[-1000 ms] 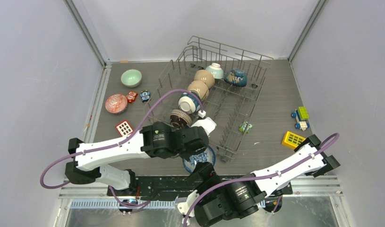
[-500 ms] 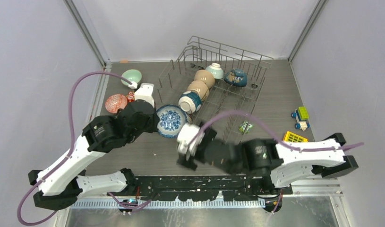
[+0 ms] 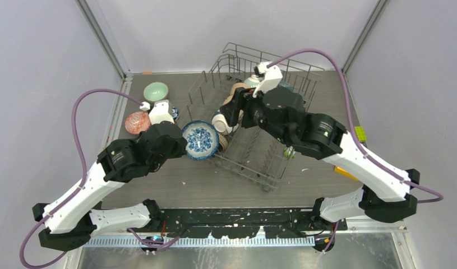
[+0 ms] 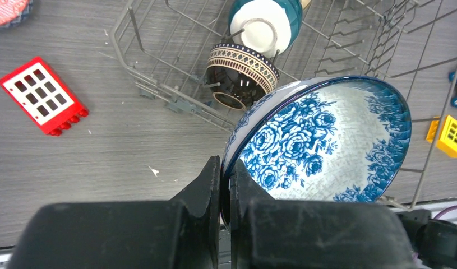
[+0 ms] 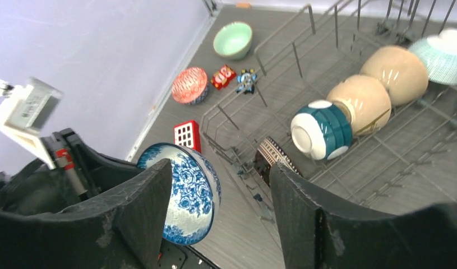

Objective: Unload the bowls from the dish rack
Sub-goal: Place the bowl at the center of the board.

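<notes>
Right arm hides much of the dish rack [image 3: 259, 168] from above; left end effector [image 4: 226, 182] clamps the blue-white bowl [image 4: 327, 140] by its rim; right end effector [image 5: 220, 168] gapes, empty, above the rack

Bright even light, faint soft shadows, sharp detail, small glints on tan bowls [image 5: 395, 67]

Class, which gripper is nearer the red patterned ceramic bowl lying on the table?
Left. The left gripper, clamping a blue floral ceramic bowl, sits just rack-side of the red patterned ceramic bowl; the right gripper, open, hangs farther off over the grey wire dish rack.
</notes>
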